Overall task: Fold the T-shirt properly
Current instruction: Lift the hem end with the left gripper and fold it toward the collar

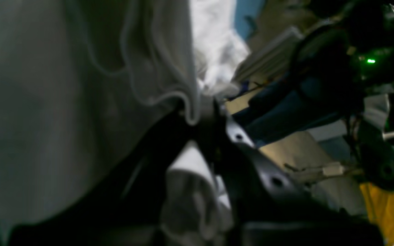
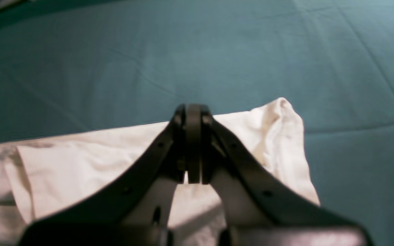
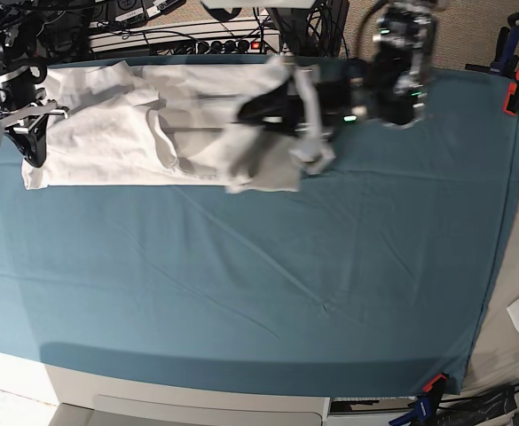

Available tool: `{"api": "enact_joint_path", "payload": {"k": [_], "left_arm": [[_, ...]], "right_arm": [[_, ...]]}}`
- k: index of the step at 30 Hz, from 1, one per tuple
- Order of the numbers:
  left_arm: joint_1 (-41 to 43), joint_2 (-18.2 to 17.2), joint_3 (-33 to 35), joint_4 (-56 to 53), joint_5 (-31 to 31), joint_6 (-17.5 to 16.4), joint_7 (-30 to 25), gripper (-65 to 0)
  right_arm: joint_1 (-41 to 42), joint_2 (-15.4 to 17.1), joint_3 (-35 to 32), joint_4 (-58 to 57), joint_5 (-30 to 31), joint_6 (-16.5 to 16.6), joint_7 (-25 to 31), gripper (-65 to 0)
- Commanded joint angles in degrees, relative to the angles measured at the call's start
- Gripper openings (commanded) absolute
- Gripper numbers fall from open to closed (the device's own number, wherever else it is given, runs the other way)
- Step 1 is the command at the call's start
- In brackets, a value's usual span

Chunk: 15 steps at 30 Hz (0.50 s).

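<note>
From the base view the T-shirt (image 3: 153,133) lies stretched along the far edge of the teal-blue cloth (image 3: 259,284), running from about ten o'clock toward twelve o'clock of the table, its right end lifted and bunched. The left gripper (image 3: 281,111) sits at that raised end, blurred, with white fabric draped around it. The left wrist view fills in what the overhead picture smears: the left gripper (image 1: 204,112) has its jaws pressed onto a hem fold of the T-shirt (image 1: 63,102), a grey-white sheet hanging across the left half of the frame, with more cloth tucked below at six o'clock. Off at three o'clock in that same view sits dark robot hardware with a green light (image 1: 370,61), out of focus. Over at nine o'clock in the base view the right gripper (image 3: 33,142) stands at the shirt's left end. The right wrist view shows it plainly: the right gripper (image 2: 193,143) has its jaws pressed together, tips over the far edge of the T-shirt (image 2: 80,171), but whether fabric is caught between them cannot be told. Beyond it, only creased teal cloth (image 2: 197,51).
</note>
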Motion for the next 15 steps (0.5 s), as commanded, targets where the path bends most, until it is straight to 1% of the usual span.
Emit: {"api": "enact_joint_path", "payload": {"k": [1,5,9,12,15], "left_arm": [[-1.3,1.3,1.9,1.0,0.2,-0.3,-2.1,-65.0],[-3.4,4.9,8.6,1.0,6.3,-0.2,-4.4,-65.0],[-4.3,7.5,13.1,1.0,14.2,2.4,-8.3,-65.0],[-5.3,8.5,14.8,0.7,19.3,3.1,-10.2,-65.0],[-6.3,8.6,15.1,-0.5,20.4,3.1,-11.0,-65.0]], "right_arm": [[0.2,0.8,0.2,1.0,1.0,0.1,1.9,-65.0],[0.2,0.8,0.2,1.0,1.0,0.1,1.9,-65.0],[0.2,0.8,0.2,1.0,0.8,0.1,1.9,-65.0],[0.2,0.8,0.2,1.0,0.8,0.1,1.9,-65.0],[0.2,0.8,0.2,1.0,0.8,0.1,1.9,-65.0]]}}
